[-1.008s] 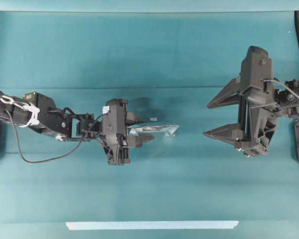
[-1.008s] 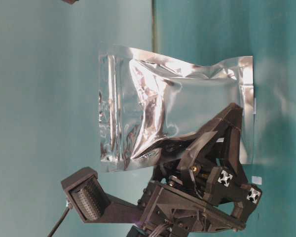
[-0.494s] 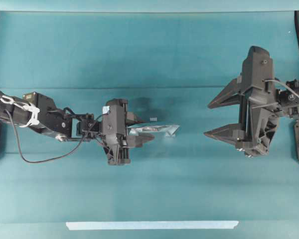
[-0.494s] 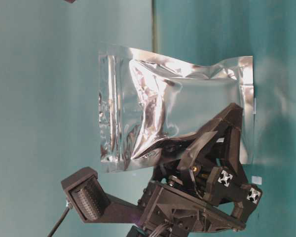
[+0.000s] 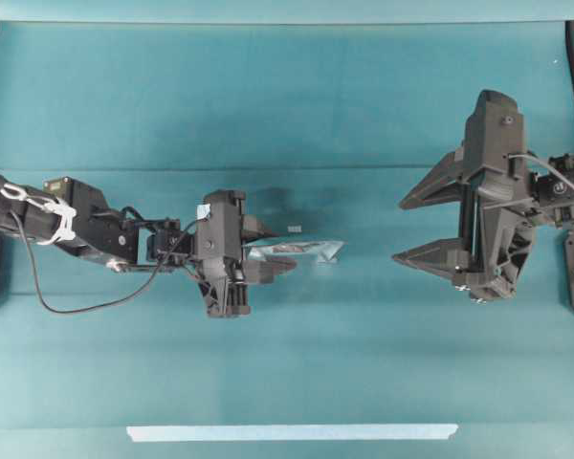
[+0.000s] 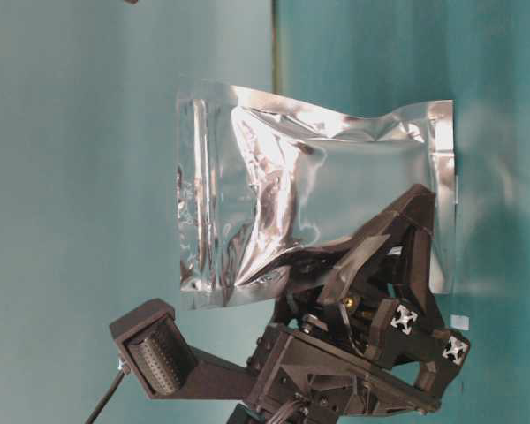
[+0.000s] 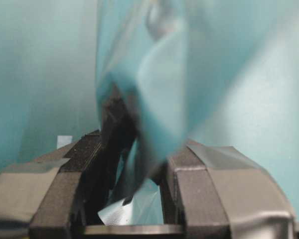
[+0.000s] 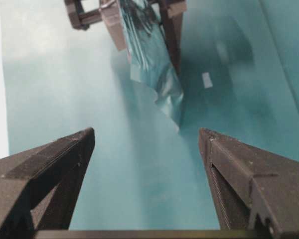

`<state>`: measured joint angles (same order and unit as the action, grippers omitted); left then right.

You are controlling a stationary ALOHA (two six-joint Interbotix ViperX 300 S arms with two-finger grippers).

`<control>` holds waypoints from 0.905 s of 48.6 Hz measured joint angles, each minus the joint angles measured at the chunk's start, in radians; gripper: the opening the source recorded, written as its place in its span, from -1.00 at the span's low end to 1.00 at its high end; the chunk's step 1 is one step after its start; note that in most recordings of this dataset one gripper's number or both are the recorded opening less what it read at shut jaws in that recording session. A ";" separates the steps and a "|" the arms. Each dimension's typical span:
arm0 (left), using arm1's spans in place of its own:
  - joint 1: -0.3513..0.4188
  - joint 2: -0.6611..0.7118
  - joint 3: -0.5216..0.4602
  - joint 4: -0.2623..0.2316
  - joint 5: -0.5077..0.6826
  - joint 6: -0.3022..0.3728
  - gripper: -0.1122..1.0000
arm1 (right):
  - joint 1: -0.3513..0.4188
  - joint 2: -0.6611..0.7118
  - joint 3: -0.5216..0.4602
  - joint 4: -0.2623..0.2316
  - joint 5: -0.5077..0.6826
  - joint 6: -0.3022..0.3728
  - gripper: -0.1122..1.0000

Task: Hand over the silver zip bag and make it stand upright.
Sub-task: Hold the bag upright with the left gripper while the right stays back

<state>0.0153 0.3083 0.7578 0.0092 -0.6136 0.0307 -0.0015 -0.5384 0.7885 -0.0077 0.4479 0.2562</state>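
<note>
Silver zip bag [image 5: 301,250] up off the green desk [image 5: 297,115], near the middle, pinched on its left end by the left gripper [image 5: 271,249]. Right gripper [image 5: 423,228] well apart at the right, jaws spread wide, grasping nothing.

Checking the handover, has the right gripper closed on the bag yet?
No, the right gripper is wide open, apart from the bag.

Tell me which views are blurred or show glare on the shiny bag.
Left wrist view: the crinkly silver foil zip bag is very near the lens, blurred, tinted teal. Table-level view: sharp, with bright glare streaks on the foil. Right wrist view: the bag is soft and the open right tool sharper.
</note>
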 measured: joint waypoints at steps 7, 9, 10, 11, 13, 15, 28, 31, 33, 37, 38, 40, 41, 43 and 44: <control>-0.002 0.000 0.000 0.000 0.000 -0.002 -0.29 | 0.002 0.000 0.003 0.000 0.000 0.000 0.80; -0.003 -0.002 0.000 -0.002 0.000 -0.002 -0.29 | 0.000 0.000 0.005 0.000 0.000 0.000 0.80; -0.003 0.000 0.000 -0.002 0.000 -0.002 -0.29 | 0.002 0.000 0.005 0.000 0.000 0.000 0.80; -0.003 0.000 0.000 0.000 -0.002 0.000 -0.29 | 0.000 0.000 0.006 0.000 0.000 0.000 0.80; -0.002 -0.002 0.002 0.000 0.000 0.000 -0.29 | 0.000 0.000 0.006 0.002 0.000 0.000 0.80; -0.003 -0.002 0.002 0.000 0.000 -0.002 -0.29 | 0.002 0.000 0.006 0.002 0.000 0.000 0.80; -0.003 0.000 0.000 0.000 0.000 0.000 -0.29 | 0.002 0.000 0.008 0.002 0.000 0.000 0.80; -0.003 0.000 0.000 0.000 0.000 -0.002 -0.29 | 0.002 0.000 0.008 0.002 0.000 0.000 0.80; -0.003 -0.002 0.000 0.000 0.000 0.000 -0.29 | 0.002 0.000 0.008 0.002 0.000 0.000 0.80; -0.003 -0.002 0.000 0.000 0.000 -0.002 -0.29 | 0.002 0.000 0.009 0.002 0.000 0.000 0.80; -0.003 0.000 0.002 0.000 0.000 -0.002 -0.29 | 0.002 0.000 0.009 0.002 0.000 0.000 0.80; -0.003 0.000 0.000 0.000 0.000 -0.002 -0.29 | 0.000 0.000 0.009 0.002 0.000 0.000 0.80; -0.003 -0.002 0.000 0.000 0.000 0.000 -0.29 | 0.000 0.000 0.011 0.002 0.000 0.000 0.80; -0.003 -0.002 0.000 0.000 0.000 -0.002 -0.29 | 0.000 0.000 0.012 0.002 0.000 0.000 0.80; -0.003 0.000 0.000 0.000 0.000 -0.002 -0.29 | 0.000 0.000 0.012 0.002 0.000 0.000 0.80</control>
<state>0.0123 0.3083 0.7578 0.0092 -0.6136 0.0291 -0.0015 -0.5384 0.8007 -0.0061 0.4479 0.2562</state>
